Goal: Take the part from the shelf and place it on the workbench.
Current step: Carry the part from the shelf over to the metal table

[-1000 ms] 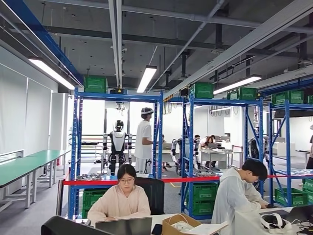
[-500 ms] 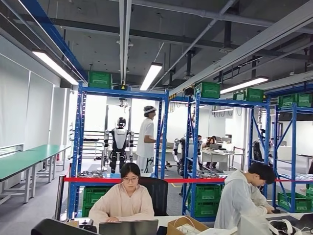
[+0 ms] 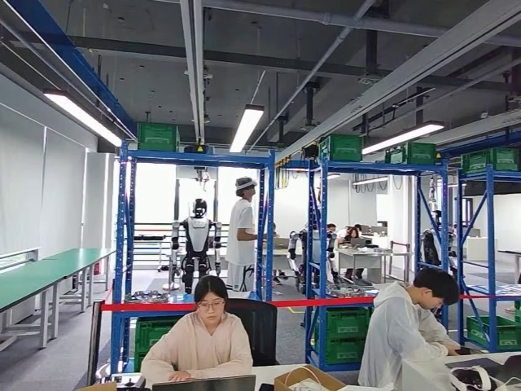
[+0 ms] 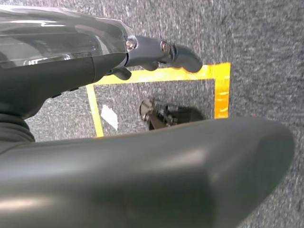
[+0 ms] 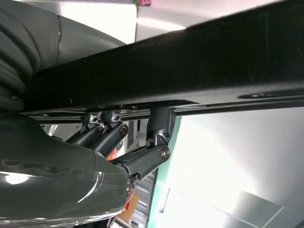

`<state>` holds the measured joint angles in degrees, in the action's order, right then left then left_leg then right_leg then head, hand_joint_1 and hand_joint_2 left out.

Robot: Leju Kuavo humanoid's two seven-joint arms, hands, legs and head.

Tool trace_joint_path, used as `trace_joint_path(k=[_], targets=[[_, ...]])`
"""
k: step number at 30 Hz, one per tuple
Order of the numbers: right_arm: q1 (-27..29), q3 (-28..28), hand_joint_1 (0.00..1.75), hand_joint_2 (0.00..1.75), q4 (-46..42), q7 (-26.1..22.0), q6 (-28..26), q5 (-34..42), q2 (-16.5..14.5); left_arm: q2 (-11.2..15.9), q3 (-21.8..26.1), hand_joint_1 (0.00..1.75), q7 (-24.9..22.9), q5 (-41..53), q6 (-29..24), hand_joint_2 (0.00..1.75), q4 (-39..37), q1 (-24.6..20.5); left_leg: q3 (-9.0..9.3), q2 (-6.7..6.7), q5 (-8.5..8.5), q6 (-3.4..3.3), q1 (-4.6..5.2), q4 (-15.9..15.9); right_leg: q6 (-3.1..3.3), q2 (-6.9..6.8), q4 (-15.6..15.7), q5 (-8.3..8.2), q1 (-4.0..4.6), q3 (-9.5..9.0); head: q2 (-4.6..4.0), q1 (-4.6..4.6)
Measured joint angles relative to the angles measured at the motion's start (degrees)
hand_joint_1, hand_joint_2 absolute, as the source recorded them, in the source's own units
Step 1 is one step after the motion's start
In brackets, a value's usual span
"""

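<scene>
i saw blue shelf racks (image 3: 191, 244) ahead in the head view, with round metal parts (image 3: 146, 296) lying on a middle shelf level behind a red tape line. two people sat at a bench (image 3: 381, 380) in front. the left hand (image 4: 157, 50) hung over grey floor with yellow tape (image 4: 218, 85), fingers extended, holding nothing. the right hand (image 5: 118, 147) had fingers curled against a dark bar; i could not tell its grip.

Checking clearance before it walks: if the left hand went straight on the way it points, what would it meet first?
Probably the grey carpet, near the yellow tape; the left hand hangs toward the floor, depth unclear.
</scene>
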<state>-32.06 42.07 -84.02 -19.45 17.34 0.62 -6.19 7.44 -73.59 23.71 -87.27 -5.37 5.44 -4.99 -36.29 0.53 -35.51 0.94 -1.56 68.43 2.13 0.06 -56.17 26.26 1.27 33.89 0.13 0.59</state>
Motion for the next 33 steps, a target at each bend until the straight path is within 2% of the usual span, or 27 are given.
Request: trace_joint_path(k=[1,2,3,5,6,7,10,12,13,15,16,17,18,19,21,22,23,25,27,29,31,32,33], targets=[[0.0,0.1,1.75,1.75,0.0,0.1,-0.1,-0.4,0.0,0.0,0.0,0.00,-0.2,0.0,0.0,1.75,0.0,0.1,-2.20,-0.01,-0.55,0.22,-0.03,3.2,0.07,0.00,0.0,0.23,-0.02,-0.19,0.00,0.00],[-0.1,0.1,1.75,1.75,0.0,0.2,-0.4,-1.1,0.0,0.1,0.0,0.00,-0.6,0.0,0.0,1.75,0.0,0.2,-3.67,-0.02,-0.07,0.47,-0.10,4.6,0.08,0.05,-0.1,0.49,-0.06,-0.40,0.00,0.00],[-0.4,0.2,1.75,1.75,0.0,0.4,-1.0,-2.4,-0.1,0.1,-0.1,0.00,-1.0,0.0,0.0,1.75,0.0,0.2,-4.11,-0.04,1.56,0.72,-0.20,3.9,0.00,0.14,-0.3,0.83,-0.14,-0.62,0.00,0.00],[-2.1,0.4,1.75,1.75,0.1,1.6,-3.5,-7.7,-0.5,0.1,-0.3,0.00,-2.0,0.0,0.1,1.75,0.0,0.1,-2.59,-0.18,6.25,1.20,-0.47,-1.9,-0.45,0.30,-1.4,1.91,-0.38,-0.92,0.00,0.01],[-3.5,0.5,1.75,1.75,0.2,2.6,-5.0,-11.2,-0.8,0.0,-0.5,0.00,-2.5,0.1,0.2,1.75,0.0,-0.1,-1.58,-0.24,7.75,1.28,-0.49,-4.7,-0.79,0.38,-2.2,2.54,-0.39,-0.82,0.00,0.01],[-5.1,0.6,1.75,1.75,0.3,3.9,-6.6,-15.3,-1.1,0.0,-0.8,0.00,-2.9,0.1,0.3,1.75,0.0,-0.2,-0.98,-0.29,8.36,1.08,-0.44,-6.4,-1.11,0.47,-2.9,3.02,-0.37,-0.58,0.00,0.04],[-9.8,0.6,1.75,1.75,1.4,8.3,-10.7,-28.4,-2.2,-0.1,-2.0,0.00,-4.0,0.2,0.7,1.75,0.0,-0.6,-0.91,-0.24,7.90,-0.04,-0.12,-7.0,-1.74,0.53,-3.7,3.53,-0.30,-0.03,0.00,0.11],[-12.8,0.6,1.75,1.75,3.0,11.0,-12.8,-37.2,-2.8,-0.1,-2.9,0.00,-4.9,0.3,1.1,1.75,0.0,-0.7,-0.80,-0.23,7.91,-0.56,-0.24,-7.1,-2.23,0.38,-5.0,4.59,-0.45,0.41,0.00,0.12],[-14.3,0.5,1.75,1.75,4.1,12.1,-13.6,-41.4,-3.1,-0.1,-3.3,0.00,-5.4,0.4,1.3,1.75,0.0,-0.8,-0.73,-0.24,7.90,-0.79,-0.35,-7.2,-2.54,0.32,-7.0,5.79,-0.56,1.29,0.00,0.12],[-16.9,0.5,1.75,1.75,7.0,14.2,-15.0,-49.4,-3.5,-0.1,-4.4,0.00,-6.8,0.9,1.7,1.75,0.0,-1.1,-0.65,-0.25,7.82,-1.04,-0.38,-7.2,-3.03,0.23,-14.1,8.98,-0.86,4.68,0.00,0.13],[-18.0,0.5,1.75,1.75,8.8,15.2,-15.7,-53.3,-3.7,-0.1,-5.0,0.00,-7.5,1.1,1.8,1.75,0.0,-1.2,-0.60,-0.25,7.79,-1.08,-0.38,-7.2,-3.17,0.22,-17.6,10.10,-0.97,6.53,0.00,0.13],[-18.9,0.5,1.75,1.75,10.8,16.3,-16.3,-57.3,-3.8,-0.1,-5.6,0.00,-8.2,1.4,1.9,1.75,0.0,-1.2,-0.55,-0.23,7.76,-1.10,-0.38,-7.2,-3.23,0.22,-19.7,10.33,-1.04,7.78,0.00,0.13],[-19.9,0.4,1.75,1.75,13.0,17.2,-16.8,-61.0,-4.0,-0.1,-6.2,0.00,-8.8,1.5,1.9,1.75,0.0,-1.2,-0.47,-0.18,7.73,-1.10,-0.38,-7.2,-3.21,0.22,-19.6,9.41,-1.07,8.05,0.00,0.13],[-20.8,0.2,1.75,1.75,15.2,18.0,-17.2,-64.3,-4.2,-0.1,-6.8,0.00,-9.2,1.6,1.9,1.75,0.0,-1.2,-0.37,-0.11,7.70,-1.09,-0.38,-7.2,-3.09,0.22,-17.3,7.52,-1.09,7.27,0.00,0.13],[-22.9,-0.2,1.75,1.75,20.2,19.6,-18.5,-70.0,-4.7,-0.2,-7.8,0.00,-9.7,1.6,2.0,1.75,0.0,-1.2,-0.25,0.03,7.64,-0.96,-0.34,-7.3,-2.71,0.25,-9.5,3.27,-0.97,4.11,0.00,0.13],[-24.0,-0.5,1.75,1.75,22.7,20.4,-19.2,-72.4,-4.9,-0.2,-8.3,0.00,-9.7,1.7,2.0,1.75,0.0,-1.3,-0.26,0.09,7.68,-0.79,-0.34,-7.4,-2.48,0.28,-6.4,2.09,-0.82,2.87,0.01,0.13],[-25.1,-0.9,1.75,1.75,25.2,21.4,-19.8,-74.6,-5.2,-0.2,-8.7,0.00,-9.7,1.6,2.0,1.75,0.0,-1.3,-0.32,0.12,7.74,-0.58,-0.35,-7.5,-2.29,0.30,-4.7,1.65,-0.66,2.18,0.01,0.12],[-26.6,-1.9,1.75,1.75,29.9,23.1,-20.4,-78.2,-5.5,-0.2,-9.3,0.00,-9.6,1.4,2.0,1.75,0.0,-1.3,-0.27,0.15,7.99,0.03,-0.44,-7.9,-1.86,0.32,-3.8,1.76,-0.40,1.96,0.01,0.11],[-27.3,-3.2,1.75,1.75,33.8,24.2,-20.5,-80.5,-5.7,-0.2,-9.9,0.00,-9.5,1.1,2.0,1.75,0.0,-1.2,-0.31,0.04,7.44,0.44,-0.49,-7.6,-1.14,0.20,-3.0,1.38,-0.54,1.55,0.00,0.10],[-27.6,-4.5,1.75,1.75,37.2,24.8,-20.7,-81.6,-6.0,-0.3,-10.2,0.00,-9.5,0.8,2.0,1.75,0.0,-1.3,-2.03,-0.09,4.92,0.47,-0.37,-3.6,-0.51,0.08,-2.3,1.06,-0.69,1.10,0.00,0.09],[-27.5,-5.7,1.75,1.75,40.3,25.2,-21.0,-82.3,-6.1,-0.3,-10.5,0.00,-9.5,0.7,2.0,1.75,0.0,-1.2,-5.48,-0.10,1.84,0.48,-0.20,3.6,-0.28,0.08,-2.3,1.10,-0.51,0.98,0.00,0.08],[-27.3,-6.3,1.75,1.75,41.9,25.3,-21.0,-82.5,-6.1,-0.4,-10.6,0.00,-9.5,0.6,1.9,1.75,0.0,-1.2,-6.82,-0.10,1.24,0.52,-0.17,6.2,-0.23,0.10,-2.3,1.14,-0.42,0.94,0.00,0.08],[-27.0,-6.9,1.75,1.75,43.3,25.4,-21.1,-82.6,-6.1,-0.4,-10.8,0.00,-9.4,0.5,1.9,1.75,0.0,-1.1,-7.26,-0.10,1.73,0.54,-0.14,6.7,-0.21,0.14,-2.3,1.20,-0.37,0.91,0.00,0.07]])
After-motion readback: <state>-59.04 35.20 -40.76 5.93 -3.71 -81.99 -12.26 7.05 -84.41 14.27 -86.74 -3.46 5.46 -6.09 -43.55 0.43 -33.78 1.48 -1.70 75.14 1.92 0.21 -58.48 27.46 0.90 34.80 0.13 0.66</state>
